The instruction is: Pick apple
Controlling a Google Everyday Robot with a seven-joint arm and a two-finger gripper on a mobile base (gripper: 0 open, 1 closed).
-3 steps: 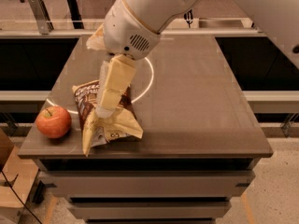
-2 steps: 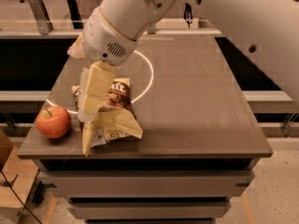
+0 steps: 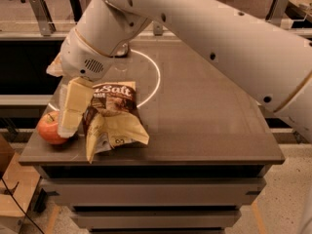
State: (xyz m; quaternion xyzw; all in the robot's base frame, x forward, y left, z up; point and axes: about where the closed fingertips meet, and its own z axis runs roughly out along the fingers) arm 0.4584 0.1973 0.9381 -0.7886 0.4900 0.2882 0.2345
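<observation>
The white arm (image 3: 219,38) was extended above the grey worktop (image 3: 209,121), which lay beneath the claw (image 3: 68,129). A crumpled chip bag (image 3: 114,118) was seen just beside the claw, toward the worktop's middle. The apple (image 3: 48,128) was partly covered by the claw's tip, near the worktop's corner. Whether the claw was released or clenched could not be told.

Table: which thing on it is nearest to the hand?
The apple, round and red. The hand hangs right at its side, its tip overlapping it. The crumpled bag lies farther right.
</observation>
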